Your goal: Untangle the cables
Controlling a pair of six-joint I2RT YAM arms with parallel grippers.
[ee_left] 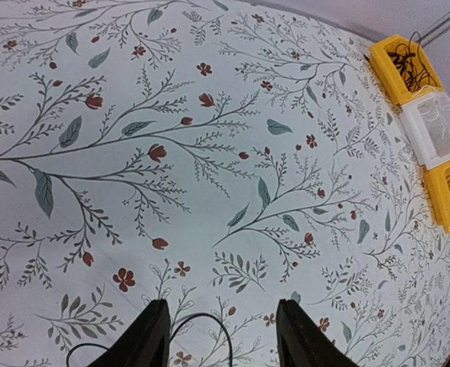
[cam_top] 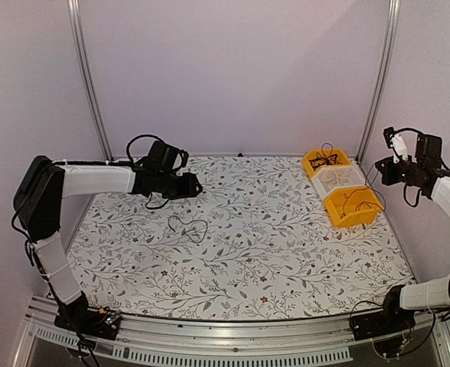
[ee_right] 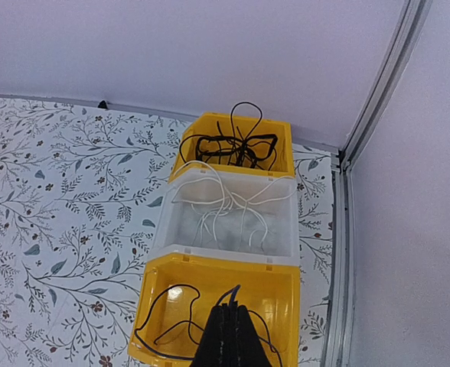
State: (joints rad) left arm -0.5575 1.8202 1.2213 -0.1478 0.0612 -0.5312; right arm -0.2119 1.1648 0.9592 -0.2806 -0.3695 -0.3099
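Observation:
A small bunch of thin black cables (cam_top: 188, 226) lies in loops on the flowered table (cam_top: 271, 252), left of the middle. My left gripper (cam_top: 190, 186) hovers just behind the bunch, open. In the left wrist view one cable loop (ee_left: 210, 321) shows on the cloth between the two fingers of the left gripper (ee_left: 223, 336), untouched. My right gripper (ee_right: 230, 310) is shut above the near yellow bin (ee_right: 278, 283). A thin dark cable (ee_right: 160, 306) sticks out at its tips and trails down into that bin. In the top view the right gripper (cam_top: 383, 171) hangs beside the bins.
Three bins stand in a row at the back right: a far yellow bin (cam_top: 314, 156) holding black cables (ee_right: 233, 149), a clear bin (cam_top: 338, 178) holding white wires (ee_right: 225, 206), and the near yellow bin (cam_top: 353, 206). Metal frame posts (cam_top: 382, 76) rise at the back corners.

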